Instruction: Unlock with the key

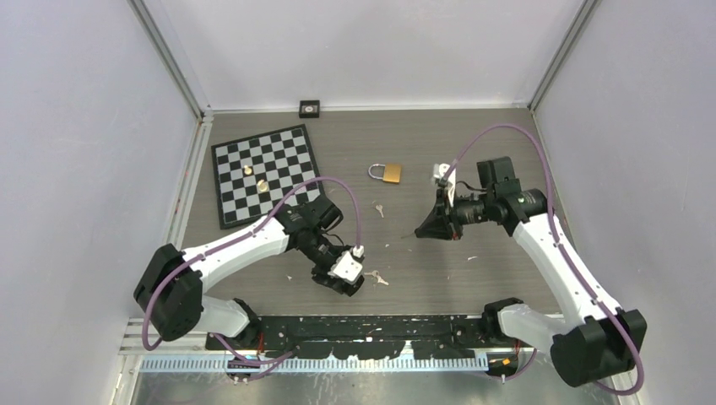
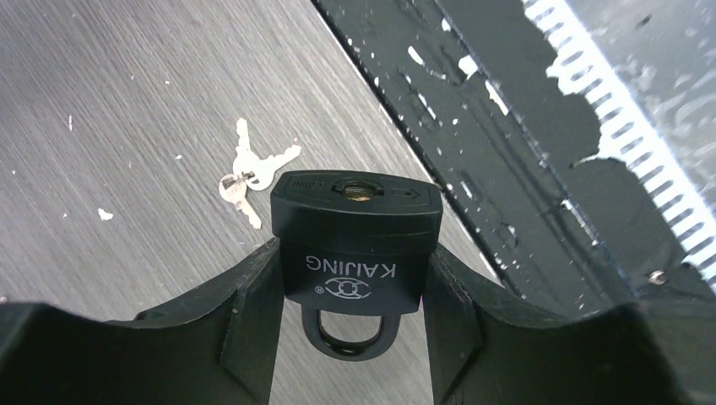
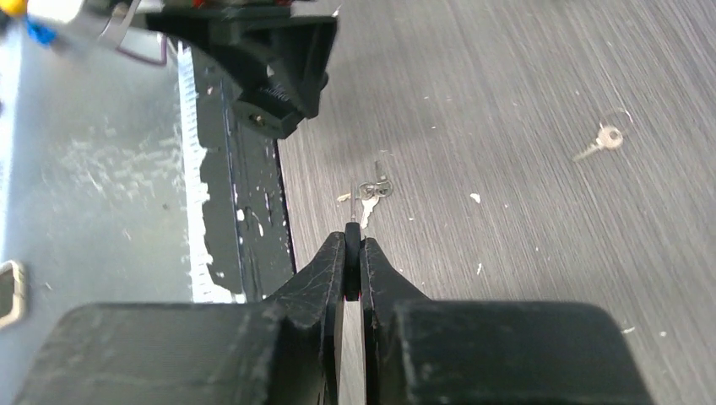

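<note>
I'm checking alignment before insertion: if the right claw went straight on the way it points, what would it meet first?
Likely the loose key bunch on the table, just ahead of the right claw; the black padlock looks slightly left of that line. Depth is unclear.

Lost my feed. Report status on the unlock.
Left gripper clamps black padlock, keyhole facing out. Right gripper shut on key, apart from padlock, not yet inserted. Spare keys on table; nothing between.

grey wood-grain table (image 1: 507, 143) was flecked with white specks; plain pale walls (image 1: 371, 51) stood on three sides; aluminium frame posts (image 1: 170, 59) rose at back corners; brushed metal ledge (image 1: 380, 390) ran along near edge; light was soft, even
</note>
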Tool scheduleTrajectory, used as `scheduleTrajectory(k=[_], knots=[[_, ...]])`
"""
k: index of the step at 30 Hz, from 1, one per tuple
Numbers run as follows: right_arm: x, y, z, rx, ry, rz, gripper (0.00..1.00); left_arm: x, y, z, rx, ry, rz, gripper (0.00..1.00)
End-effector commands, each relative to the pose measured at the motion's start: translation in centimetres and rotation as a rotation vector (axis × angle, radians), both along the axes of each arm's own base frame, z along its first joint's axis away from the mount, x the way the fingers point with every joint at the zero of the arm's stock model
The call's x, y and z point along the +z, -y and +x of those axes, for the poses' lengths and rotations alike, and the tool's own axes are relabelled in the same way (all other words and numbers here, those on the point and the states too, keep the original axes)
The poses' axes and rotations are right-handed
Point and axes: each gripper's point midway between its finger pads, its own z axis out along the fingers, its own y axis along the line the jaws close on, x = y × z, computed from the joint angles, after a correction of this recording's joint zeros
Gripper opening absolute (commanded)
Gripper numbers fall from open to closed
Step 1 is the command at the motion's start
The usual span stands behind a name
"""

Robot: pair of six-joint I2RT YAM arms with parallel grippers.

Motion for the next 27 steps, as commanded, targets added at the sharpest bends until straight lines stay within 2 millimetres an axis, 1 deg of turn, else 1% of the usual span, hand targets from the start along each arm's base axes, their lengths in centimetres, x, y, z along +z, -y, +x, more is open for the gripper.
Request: scheduleTrajectory(k=[1, 4, 8, 12, 16, 19, 27], knots=[[1.3, -0.9, -1.7, 0.12, 0.263, -0.067, 0.0, 4.6, 2.6, 0.2, 0.034, -0.142, -0.144, 0.0], [1.9, -2.1, -2.6, 0.161, 0.367, -0.081, 0.01, 5.9, 3.1, 0.9, 0.046, -0.203, -0.173, 0.0], [3.2, -3.6, -3.9, 0.245, 0.468, -0.09, 0.0, 6.6, 3.5, 1.1, 0.043, -0.24, -0.179, 0.0], [3.9, -4.6, -4.8, 0.341, 0.562, -0.139, 0.01, 7.2, 3.8, 1.0, 0.024, -0.293, -0.167, 0.0], [3.9, -5.5, -5.4, 0.414, 0.665, -0.212, 0.01, 7.6, 3.9, 0.9, 0.016, -0.336, -0.15, 0.0], [3.7, -6.0, -5.4, 0.442, 0.723, -0.263, 0.0, 8.0, 4.3, 1.2, 0.016, -0.346, -0.154, 0.0], [4.1, -6.8, -6.3, 0.476, 0.791, -0.258, 0.01, 8.6, 5.1, 1.5, 0.009, -0.42, -0.143, 0.0]])
